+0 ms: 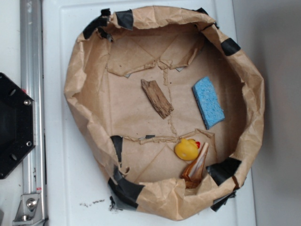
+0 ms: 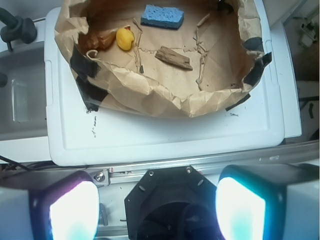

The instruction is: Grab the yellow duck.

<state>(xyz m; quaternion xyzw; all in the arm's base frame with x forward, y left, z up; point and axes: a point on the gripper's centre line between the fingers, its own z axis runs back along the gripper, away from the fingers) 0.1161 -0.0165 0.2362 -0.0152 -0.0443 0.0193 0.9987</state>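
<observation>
One yellow duck [image 1: 186, 149], one sponge [image 1: 208, 101], one wood chip [image 1: 157, 98]; claw [image 2: 155, 210] spread wide, empty.

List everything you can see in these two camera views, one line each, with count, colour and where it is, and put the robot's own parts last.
Yellow duck: one, yellow with a red-orange beak, on the paper floor near the rim, touching the cone-shaped object.
Cone-shaped object: one, amber-brown, against the paper wall.
Sponge: one, blue, lying flat, apart from the rest.
Wood piece: one, brown, mid-floor.
Paper enclosure: one, brown with black tape patches, on the white surface.
White surface: one, under the enclosure.
Metal rail: one, silver, beside the white surface.
Gripper: one, pale lit fingers spread apart, well short of the enclosure.
</observation>
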